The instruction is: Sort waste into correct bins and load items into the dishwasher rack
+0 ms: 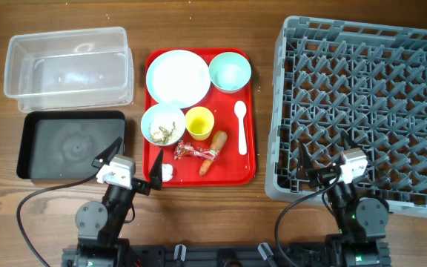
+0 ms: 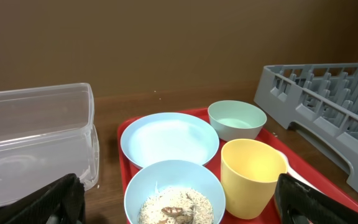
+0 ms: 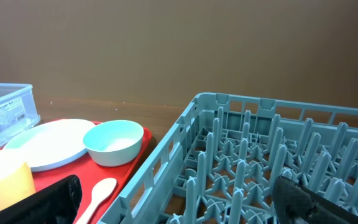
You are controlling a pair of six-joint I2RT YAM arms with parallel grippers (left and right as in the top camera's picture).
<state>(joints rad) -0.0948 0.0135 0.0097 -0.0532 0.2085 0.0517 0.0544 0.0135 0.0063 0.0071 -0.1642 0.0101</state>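
On the red tray (image 1: 228, 159) everything sits packed close: the small bowl (image 1: 163, 124) of crumbs touches the yellow cup (image 1: 199, 122), with the wrapper (image 1: 195, 151), carrot (image 1: 212, 150) and tissue (image 1: 167, 173) just below. Going for the wrapper could, I'd guess, knock the cup or spill crumbs, because the gaps are tight. The tissue at the rim might get pushed off.

The left gripper (image 1: 141, 145) hovers high by the tray's near left corner, jaws spread wide and empty. The right gripper (image 1: 323, 148) hangs over the rack (image 1: 369, 104), near its front edge, equally wide and holding nothing.
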